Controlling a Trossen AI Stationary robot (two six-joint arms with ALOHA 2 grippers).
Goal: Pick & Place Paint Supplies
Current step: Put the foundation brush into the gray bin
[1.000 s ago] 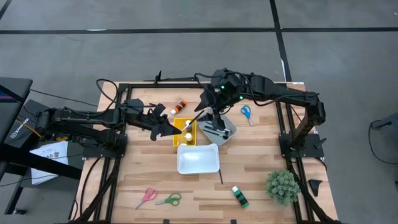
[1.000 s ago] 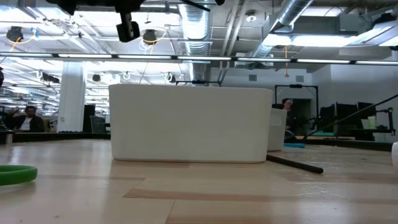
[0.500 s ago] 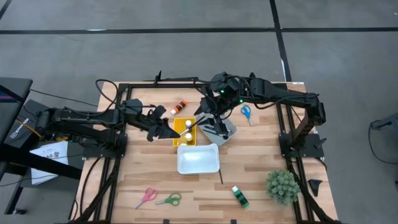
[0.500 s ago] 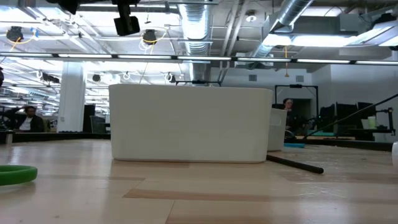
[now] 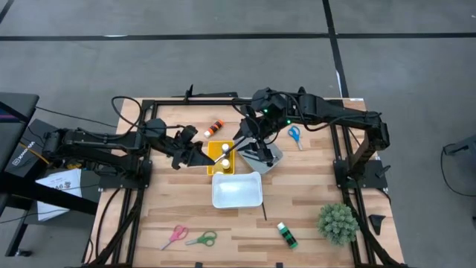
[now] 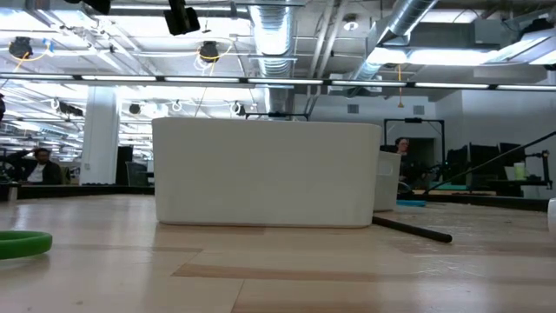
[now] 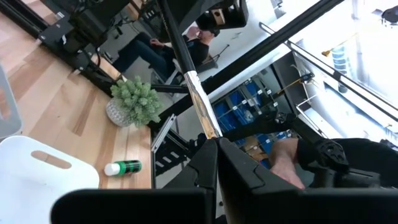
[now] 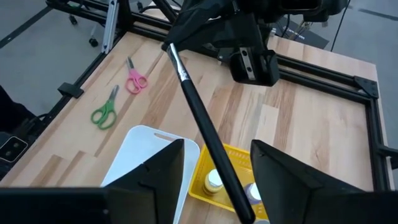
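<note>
Left gripper (image 5: 199,154) clenched on paintbrush (image 5: 236,141), centre frame in high view, over yellow tray (image 5: 221,158). Brush long axis diagonal, running from gripper up-right toward right gripper (image 5: 251,143); right fingers spread apart, brush passing between them.

Counts:
- Scissors, three: pink (image 5: 175,236), green (image 5: 201,239) lower left; blue (image 5: 294,135) upper right.
- Bottles on table, two: orange (image 5: 215,127), green (image 5: 287,234).
- Second brush (image 5: 262,208) beside white tray (image 5: 236,190).
</note>
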